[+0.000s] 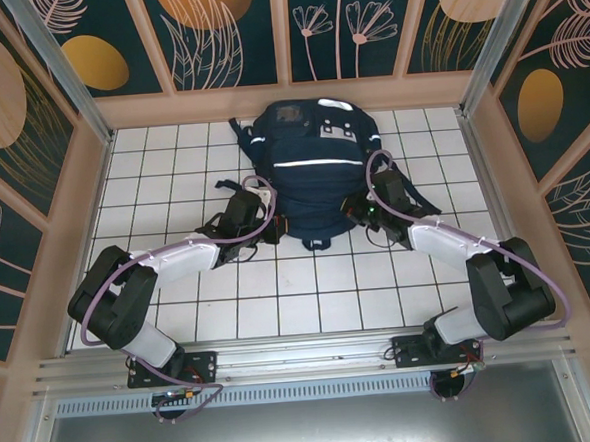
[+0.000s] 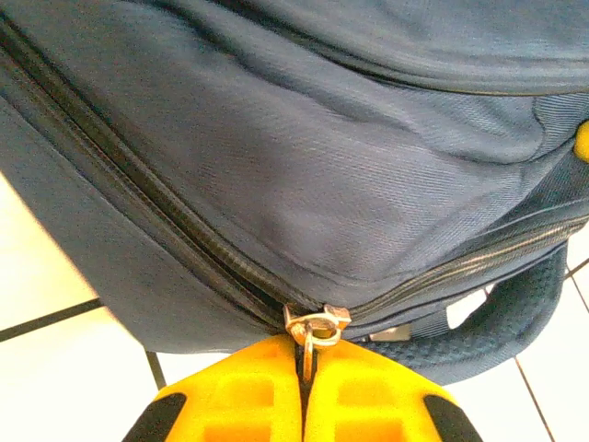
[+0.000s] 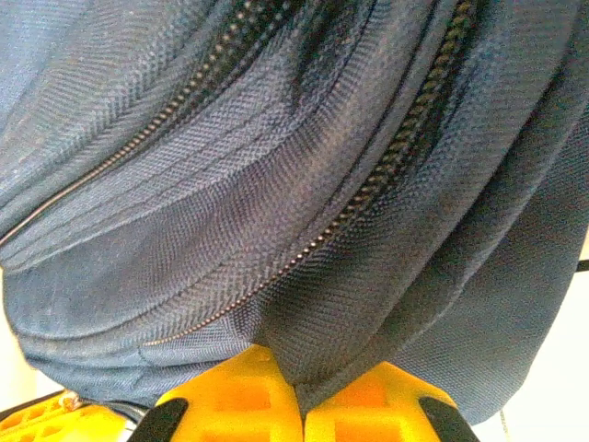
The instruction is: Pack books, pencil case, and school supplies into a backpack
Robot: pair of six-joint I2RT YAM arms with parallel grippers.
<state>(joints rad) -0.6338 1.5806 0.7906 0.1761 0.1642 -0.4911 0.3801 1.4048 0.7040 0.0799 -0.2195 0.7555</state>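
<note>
The navy-blue backpack lies flat at the middle back of the white tiled table, its white stripes facing up. At its near left corner, my left gripper is shut on the metal zipper pull; the yellow fingertips pinch the tab just below the slider. My right gripper is at the near right corner, shut on a fold of the backpack fabric beside a closed zipper line. The books, pencil case and school supplies are out of view.
The backpack's padded carry handle loops out at its near end between the two grippers. Dark straps trail off the bag's right side. Wooden enclosure walls ring the tiled table.
</note>
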